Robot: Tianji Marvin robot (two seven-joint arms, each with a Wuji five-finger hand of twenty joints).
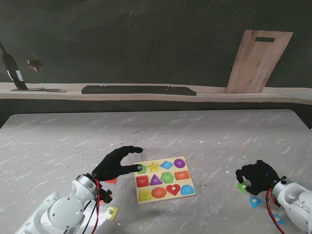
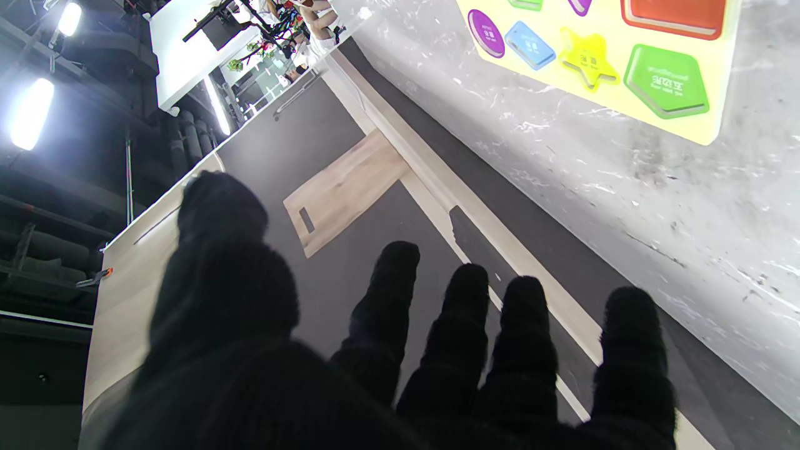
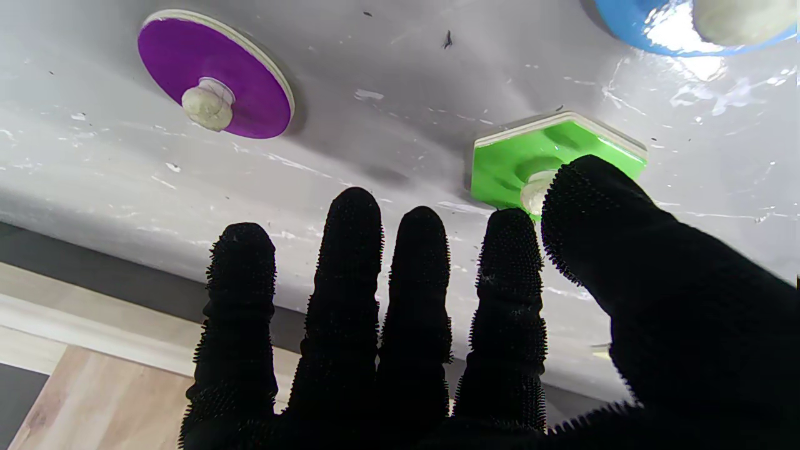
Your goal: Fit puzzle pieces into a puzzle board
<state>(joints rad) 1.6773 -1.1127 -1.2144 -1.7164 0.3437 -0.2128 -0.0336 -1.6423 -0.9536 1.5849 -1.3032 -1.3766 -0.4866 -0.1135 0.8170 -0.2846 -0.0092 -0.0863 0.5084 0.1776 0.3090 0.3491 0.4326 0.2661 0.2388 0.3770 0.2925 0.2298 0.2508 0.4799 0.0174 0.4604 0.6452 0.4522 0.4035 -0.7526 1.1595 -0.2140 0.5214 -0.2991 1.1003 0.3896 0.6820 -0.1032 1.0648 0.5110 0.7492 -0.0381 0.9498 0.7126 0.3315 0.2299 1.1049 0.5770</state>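
The yellow puzzle board (image 1: 191, 190) lies at the table's middle with several coloured shapes on it. My left hand (image 1: 116, 164) hovers at its far left corner, open with fingers spread and one fingertip by the green pentagon (image 1: 142, 169). The left wrist view shows that pentagon (image 2: 665, 81) and the yellow star (image 2: 587, 59). My right hand (image 1: 258, 176) is out to the right over a green hexagon piece (image 3: 506, 169) that lies flat on the table. Its thumb and forefinger pinch the piece's pale knob. A purple round piece (image 3: 250, 81) lies close by.
Blue pieces (image 1: 255, 201) lie nearer to me than the right hand. Red (image 1: 111, 181) and yellow (image 1: 112, 212) pieces lie by my left forearm. A dark strip and a leaning wooden board (image 1: 256, 61) are on the ledge behind the table.
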